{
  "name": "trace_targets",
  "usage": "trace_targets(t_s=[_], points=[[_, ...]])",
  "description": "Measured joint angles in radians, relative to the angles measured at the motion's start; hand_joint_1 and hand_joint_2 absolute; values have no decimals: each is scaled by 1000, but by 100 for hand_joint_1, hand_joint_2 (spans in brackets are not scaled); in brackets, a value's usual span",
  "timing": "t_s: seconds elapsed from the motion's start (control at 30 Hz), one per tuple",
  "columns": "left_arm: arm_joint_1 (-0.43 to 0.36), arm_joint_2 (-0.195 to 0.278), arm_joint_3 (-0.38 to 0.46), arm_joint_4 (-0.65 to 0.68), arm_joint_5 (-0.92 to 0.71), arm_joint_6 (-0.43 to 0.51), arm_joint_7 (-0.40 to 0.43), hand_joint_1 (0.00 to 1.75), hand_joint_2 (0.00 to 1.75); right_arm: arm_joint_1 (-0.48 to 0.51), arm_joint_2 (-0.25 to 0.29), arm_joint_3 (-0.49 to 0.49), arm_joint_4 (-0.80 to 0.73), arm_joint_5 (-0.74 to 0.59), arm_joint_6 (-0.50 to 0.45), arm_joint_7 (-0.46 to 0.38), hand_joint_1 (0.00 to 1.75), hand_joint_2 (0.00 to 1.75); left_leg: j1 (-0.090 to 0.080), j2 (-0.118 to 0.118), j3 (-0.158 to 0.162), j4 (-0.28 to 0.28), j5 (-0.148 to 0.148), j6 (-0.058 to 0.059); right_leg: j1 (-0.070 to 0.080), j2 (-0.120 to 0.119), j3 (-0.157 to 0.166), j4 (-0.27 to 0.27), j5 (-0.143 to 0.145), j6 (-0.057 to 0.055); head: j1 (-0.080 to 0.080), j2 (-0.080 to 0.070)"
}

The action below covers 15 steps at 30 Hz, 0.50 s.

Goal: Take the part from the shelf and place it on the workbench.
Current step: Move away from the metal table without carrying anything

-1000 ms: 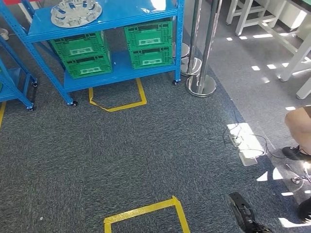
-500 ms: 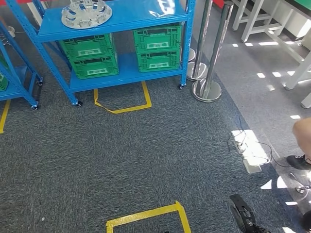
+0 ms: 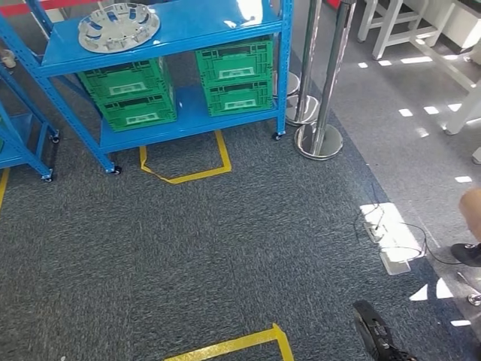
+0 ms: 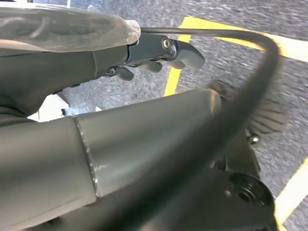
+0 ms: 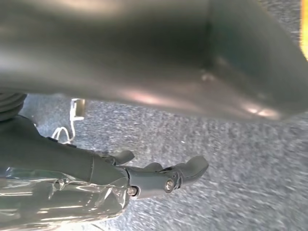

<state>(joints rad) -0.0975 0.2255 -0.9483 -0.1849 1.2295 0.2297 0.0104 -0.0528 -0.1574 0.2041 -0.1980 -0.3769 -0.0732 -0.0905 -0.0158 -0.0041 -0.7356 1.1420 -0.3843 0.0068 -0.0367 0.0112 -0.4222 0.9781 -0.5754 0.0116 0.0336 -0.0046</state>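
So the round silver hubcap-like part lies flat, face up, on the blue metal shelf's top level, well away from both hands. Left hand and right hand hang empty, fingers loosely extended over carpet.

Four green plastic crates sit stacked in pairs. Two chrome stanchion posts stand on grey carpet marked with yellow tape outlines; a white floor socket lies near them.

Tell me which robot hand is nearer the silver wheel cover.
Left robot hand, probably: the wheel cover sits far ahead to the left; the right robot hand hangs farther across, both low over carpet.
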Motion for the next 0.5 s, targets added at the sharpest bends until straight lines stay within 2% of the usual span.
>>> trace_targets(t_s=[0.03, 0.07, 0.1, 0.13, 0.17, 0.2, 0.23, 0.27, 0.3, 0.33, 0.37, 0.4, 0.43, 0.47, 0.5], points=[[1, 3, 0, 0, 0, 0, 0, 0, 0, 0, 2, 0, 0, 0, 0, -1, 0, 0, -6, 1, 23, -68, 42, 14, 1, 0, 18, -15, -9, 2, 1, 0], [2, 7, 0, 0, 0, 0, -1, 0, 0, -1, 4, 0, 0, 0, 0, -2, 0, 0, -13, 1, 48, -121, 63, 27, -1, 0, 35, -35, -14, 5, 2, 0], [2, 10, 0, 1, 0, 0, -1, 0, 0, -1, 5, 0, 1, 0, 0, -3, 0, 0, -19, 2, 71, -158, 61, 40, -3, 0, 52, -59, -15, 9, 0, 0], [2, 13, 0, 1, 0, 0, -1, 0, 0, -1, 8, 0, 1, 0, 0, -3, 0, 0, -23, 2, 94, -182, 44, 48, -3, -1, 72, -74, -7, 16, -1, 0], [1, 15, 0, 1, 1, 0, -2, 0, 0, -1, 9, 0, 1, 0, 0, -4, 0, 0, -26, 3, 119, -212, 32, 53, -4, -2, 87, -79, 8, 24, -4, 0], [2, 14, 0, 1, 1, 0, -3, 0, 0, -1, 10, 0, 1, 0, 0, -4, 0, 0, -24, 5, 147, -242, 23, 55, -4, -4, 89, -62, 24, 29, -5, 0], [4, 14, 0, 1, 1, 1, -3, 0, 0, -2, 12, 1, 1, 1, 0, -5, 0, 0, -21, 5, 174, -266, 15, 53, -3, -4, 75, -20, 42, 31, -3, 0], [4, 12, 0, 1, 1, 1, -4, 0, 0, -4, 12, 2, 1, 1, 0, -5, 0, 0, -19, 6, 200, -281, 6, 53, -2, -4, 43, 38, 49, 30, -1, 0], [5, 9, 0, 1, 1, 0, -4, 0, 0, -6, 12, 2, 1, 1, 0, -6, 0, 0, -16, 5, 224, -290, -7, 51, 0, -5, -2, 104, 39, 28, 1, 0], [5, 8, 0, 1, 1, 0, -4, 0, 0, -6, 11, 2, 2, 1, 0, -6, 0, 0, -17, 2, 246, -293, -23, 51, 3, -5, -47, 162, 12, 26, 2, 0], [5, 7, 0, 1, 1, 0, -4, 0, 0, -5, 11, 2, 2, 2, 0, -6, 0, 0, -17, 0, 269, -294, -42, 51, 5, -5, -89, 200, -34, 27, 3, 0], [6, 6, 0, 1, 1, 0, -4, 0, 0, -2, 10, 2, 3, 2, 0, -6, 0, 0, -17, -3, 294, -294, -61, 48, 6, -5, -124, 215, -87, 29, 4, 0], [7, 4, 0, 1, 2, 0, -4, 0, 0, 2, 10, 2, 4, 2, 0, -5, 0, 0, -16, -6, 322, -294, -82, 46, 6, -5, -151, 207, -129, 33, 5, 0], [10, 3, 0, 1, 2, 1, -4, 0, 0, 5, 10, 2, 5, 2, 0, -5, 0, 0, -15, -9, 351, -294, -103, 43, 3, -5, -172, 180, -142, 40, 6, 0], [12, 2, 0, 1, 3, 1, -4, 0, 0, 8, 10, 3, 6, 2, 0, -5, 0, 0, -14, -10, 380, -294, -126, 39, -1, -6, -189, 140, -113, 47, 7, 0]])
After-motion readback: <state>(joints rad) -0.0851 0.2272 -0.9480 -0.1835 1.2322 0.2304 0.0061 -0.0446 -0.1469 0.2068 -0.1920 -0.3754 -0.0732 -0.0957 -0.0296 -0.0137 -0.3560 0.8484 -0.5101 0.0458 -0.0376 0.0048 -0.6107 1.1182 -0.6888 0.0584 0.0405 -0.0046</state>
